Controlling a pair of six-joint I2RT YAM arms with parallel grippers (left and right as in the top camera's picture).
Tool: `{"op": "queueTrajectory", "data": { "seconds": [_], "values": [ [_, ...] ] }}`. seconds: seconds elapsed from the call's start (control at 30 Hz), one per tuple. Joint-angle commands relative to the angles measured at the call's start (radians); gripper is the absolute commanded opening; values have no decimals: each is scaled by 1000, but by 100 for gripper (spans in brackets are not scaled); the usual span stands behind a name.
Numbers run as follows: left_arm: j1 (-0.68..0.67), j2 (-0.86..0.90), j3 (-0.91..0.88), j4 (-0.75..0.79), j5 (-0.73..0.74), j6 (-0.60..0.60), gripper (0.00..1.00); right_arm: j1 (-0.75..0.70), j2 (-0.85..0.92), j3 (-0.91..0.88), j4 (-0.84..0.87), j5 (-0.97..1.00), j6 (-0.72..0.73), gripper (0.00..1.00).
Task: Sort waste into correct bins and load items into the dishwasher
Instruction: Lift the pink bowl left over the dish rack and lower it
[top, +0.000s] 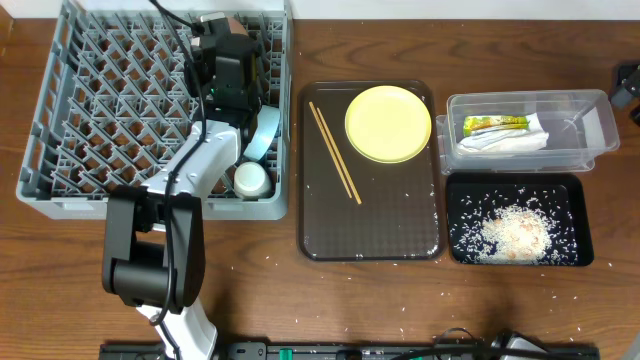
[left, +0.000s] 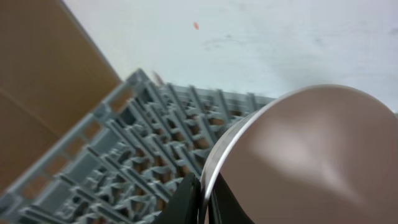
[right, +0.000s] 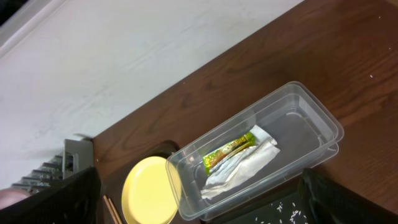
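My left gripper (left: 202, 202) is shut on the rim of the pink bowl (left: 298, 162) and holds it over the grey dish rack (top: 60, 120). In the overhead view the left gripper (top: 225, 60) hides most of that bowl. A light blue bowl (top: 263, 130) stands on edge and a small white cup (top: 250, 178) sits in the rack's right side. The yellow plate (top: 388, 122) and chopsticks (top: 334, 152) lie on the brown tray. The clear tub (top: 590, 125) holds the wrapper (top: 494, 124) and white paper (top: 505, 142). Rice (top: 515, 232) lies in the black tray (top: 460, 190). My right gripper (right: 199, 205) is open and empty to the right of the tub (right: 311, 124).
The dark brown serving tray (top: 370, 225) lies between the rack and the bins. Stray rice grains (top: 300, 268) dot the wooden table in front of it. The right arm (top: 628, 85) shows only at the far right edge.
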Motion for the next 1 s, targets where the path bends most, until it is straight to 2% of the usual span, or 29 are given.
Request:
{"op": "queueTrajectory", "data": {
  "seconds": [0.0, 0.23, 0.5, 0.7, 0.97],
  "values": [
    [2, 10, 0, 25, -101, 92, 7, -10, 3, 14, -2, 0, 13, 99],
    [-17, 45, 0, 62, -101, 111, 7, -10, 3, 14, -2, 0, 13, 99],
    [-52, 139, 0, 269, -106, 308, 7, -10, 3, 14, -2, 0, 13, 99],
    [-52, 168, 0, 349, -140, 378, 7, -10, 3, 14, -2, 0, 13, 99],
    [-55, 171, 0, 343, -188, 410, 7, -10, 3, 14, -2, 0, 13, 99]
  ]
}}
